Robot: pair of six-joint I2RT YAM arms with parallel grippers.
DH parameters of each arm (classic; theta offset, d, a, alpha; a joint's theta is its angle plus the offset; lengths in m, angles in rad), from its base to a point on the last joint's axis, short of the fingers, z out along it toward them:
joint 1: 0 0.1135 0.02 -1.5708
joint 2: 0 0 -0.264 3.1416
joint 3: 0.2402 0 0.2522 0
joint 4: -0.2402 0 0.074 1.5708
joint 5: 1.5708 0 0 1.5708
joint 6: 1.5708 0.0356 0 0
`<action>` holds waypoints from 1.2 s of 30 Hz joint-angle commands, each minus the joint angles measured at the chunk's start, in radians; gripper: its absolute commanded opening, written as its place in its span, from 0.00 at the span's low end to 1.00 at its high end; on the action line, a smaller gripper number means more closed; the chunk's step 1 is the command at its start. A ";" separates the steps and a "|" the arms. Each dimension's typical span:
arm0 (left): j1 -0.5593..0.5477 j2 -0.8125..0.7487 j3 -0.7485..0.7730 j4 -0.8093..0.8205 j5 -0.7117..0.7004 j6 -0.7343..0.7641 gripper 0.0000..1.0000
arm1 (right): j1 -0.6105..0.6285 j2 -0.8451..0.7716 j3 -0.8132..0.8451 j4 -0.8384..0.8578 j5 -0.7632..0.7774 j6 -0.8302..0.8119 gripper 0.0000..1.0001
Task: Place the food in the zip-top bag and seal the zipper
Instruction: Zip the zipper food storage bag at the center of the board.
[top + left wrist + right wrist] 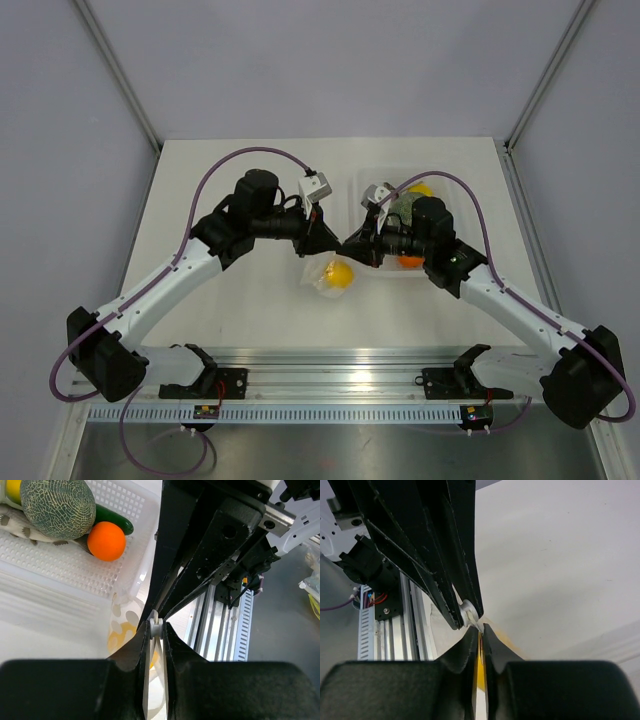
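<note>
Yellow lemon (pixel 341 274) inside clear crinkly bag (pixel 313 272) above tabletop (pixel 230 310); left tool (pixel 328 243), right tool (pixel 350 245) tip-to-tip, clenched on bag mouth.

White table (pixel 240 320) with zip-top bag (pixel 318 273), clear tray (pixel 366 182)

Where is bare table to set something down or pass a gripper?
Free: far-left white table behind the left arm, and the near strip between the clear zip-top bag holding the yellow lemon and the metal rail. Crowded: centre, where left gripper and right gripper meet beside the clear tray.
</note>
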 commanded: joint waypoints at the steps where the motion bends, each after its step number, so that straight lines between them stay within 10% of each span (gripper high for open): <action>1: -0.004 -0.004 0.035 0.016 0.021 0.031 0.00 | -0.006 -0.010 0.083 -0.034 -0.030 -0.032 0.16; 8: 0.003 0.000 0.036 0.017 0.046 0.037 0.00 | -0.006 -0.009 0.143 -0.192 -0.043 -0.145 0.33; 14: 0.006 0.005 0.042 0.016 0.061 0.039 0.00 | -0.008 0.007 0.179 -0.260 -0.092 -0.187 0.00; 36: 0.035 0.036 -0.019 -0.013 0.113 0.072 0.00 | -0.103 -0.089 0.075 0.014 0.113 0.100 0.00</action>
